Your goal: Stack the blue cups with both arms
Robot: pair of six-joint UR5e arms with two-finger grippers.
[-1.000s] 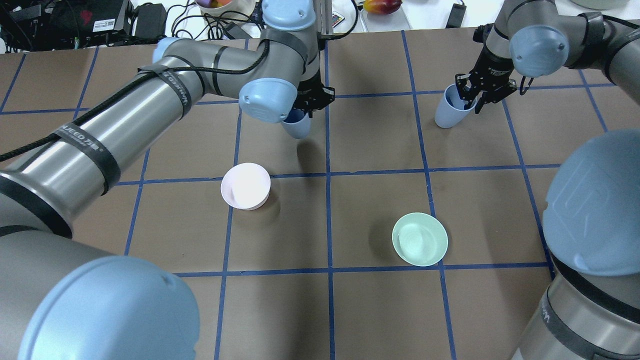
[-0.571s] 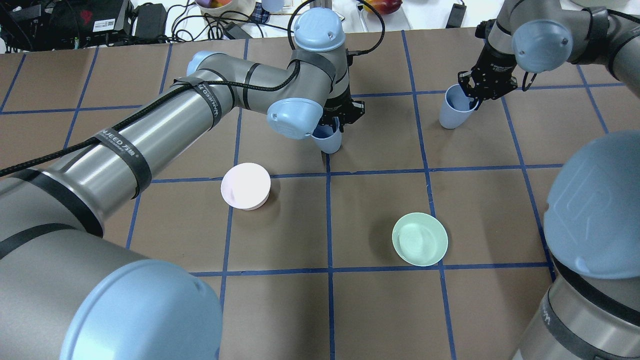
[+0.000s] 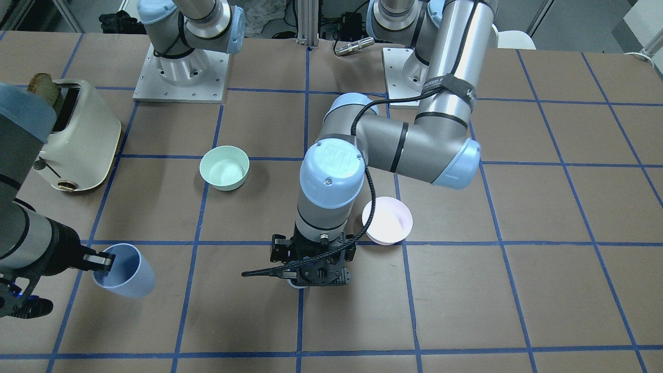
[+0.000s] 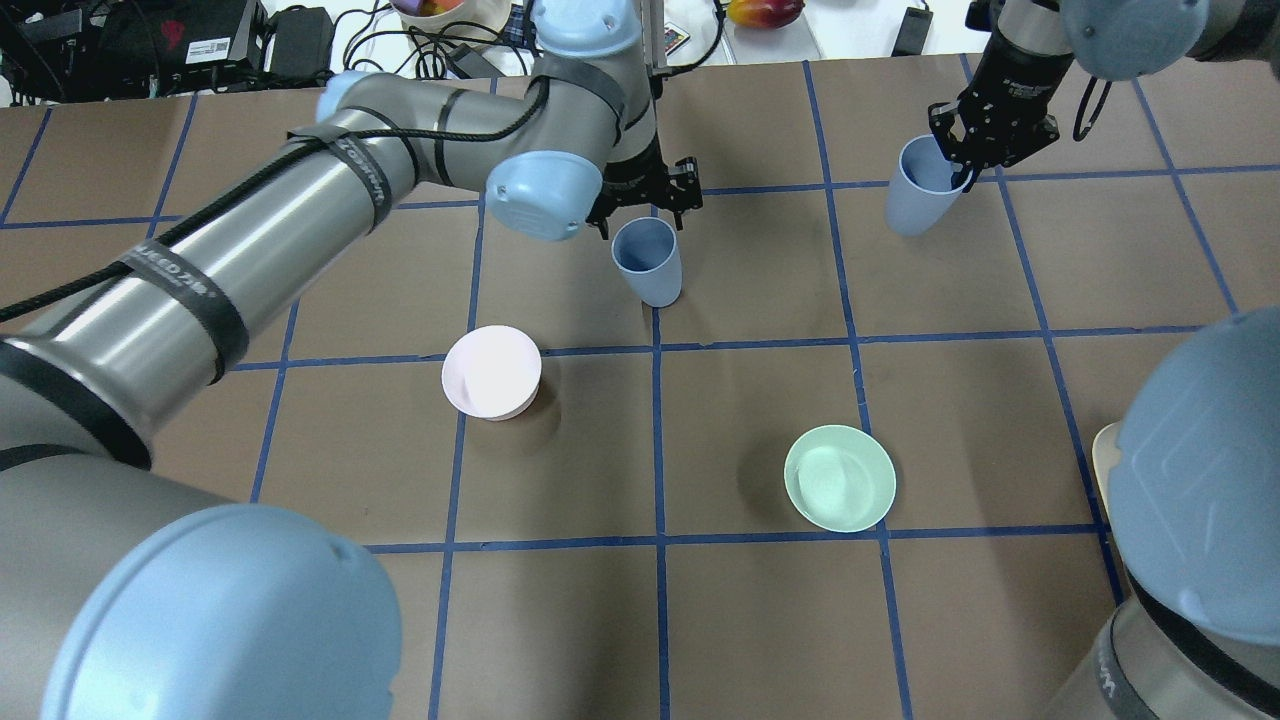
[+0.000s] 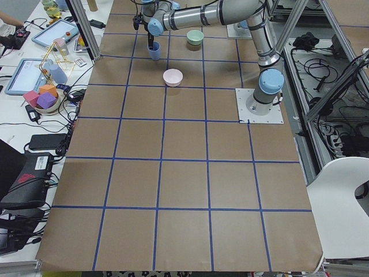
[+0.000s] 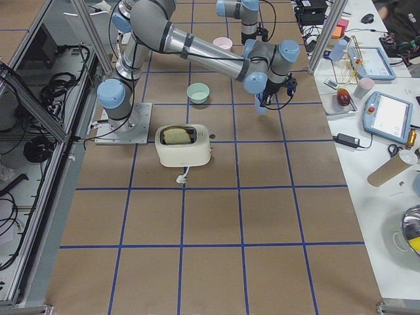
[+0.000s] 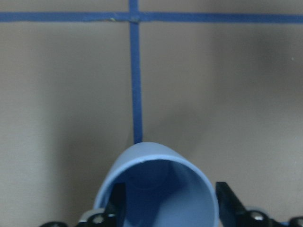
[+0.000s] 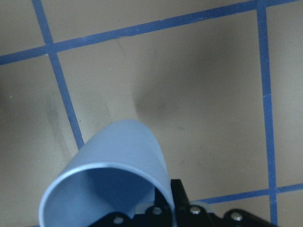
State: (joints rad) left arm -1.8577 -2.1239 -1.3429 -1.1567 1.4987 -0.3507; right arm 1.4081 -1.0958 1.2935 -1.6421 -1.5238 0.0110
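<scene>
front view: middle blue cup (image 4: pixel 647 262) mostly hidden under left hand (image 3: pixel 311 274) | right arm (image 3: pixel 26 243) cut by left edge

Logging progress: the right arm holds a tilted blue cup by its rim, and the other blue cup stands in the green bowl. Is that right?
Not quite. The other cup stands on the table, on a tape line by the left gripper, not in the green bowl; the overhead view shows it. The right gripper does hold a tilted cup by its rim.
</scene>
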